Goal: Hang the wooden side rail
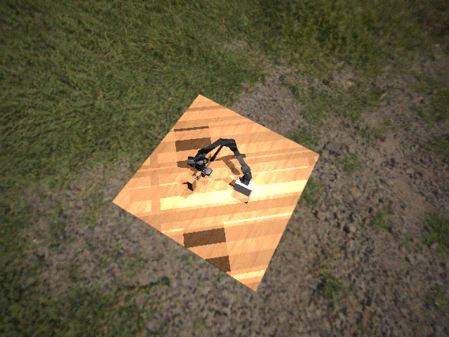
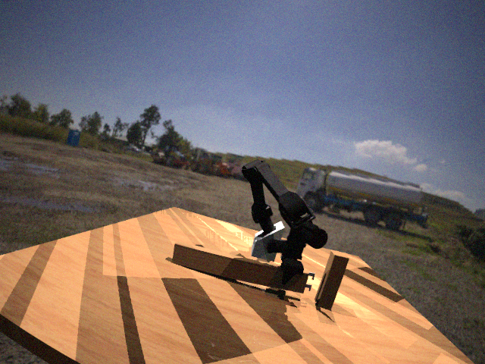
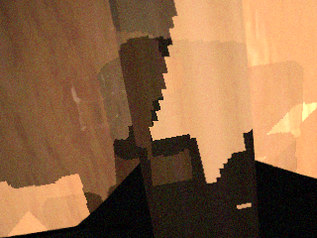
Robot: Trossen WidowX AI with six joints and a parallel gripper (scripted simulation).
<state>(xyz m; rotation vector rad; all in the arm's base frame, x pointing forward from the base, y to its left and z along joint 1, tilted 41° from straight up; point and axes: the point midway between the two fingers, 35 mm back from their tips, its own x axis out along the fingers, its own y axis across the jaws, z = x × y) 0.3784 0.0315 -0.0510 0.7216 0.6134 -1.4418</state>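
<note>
The wooden side rail (image 2: 219, 263) (image 3: 203, 99) is a long brown board. Its far end is at or very near the table, and its hook end looks slightly raised. Two dark steel hooks (image 2: 311, 275) stick out of that end, apart from the headboard post (image 2: 333, 280) (image 1: 191, 184), with a small gap between. The short brown post stands on the table; its slot and pins cannot be made out. My gripper (image 2: 289, 278) (image 3: 181, 164) is shut on the rail close to the hook end. The rail is hard to tell from the table in the top view.
The arm's white and grey base (image 1: 243, 187) (image 2: 266, 246) stands behind the rail in the exterior view. The arm arches from it to the rail. The striped wooden table (image 1: 253, 232) (image 2: 98, 313) has edges falling to open ground. Dark shadow patches cross it.
</note>
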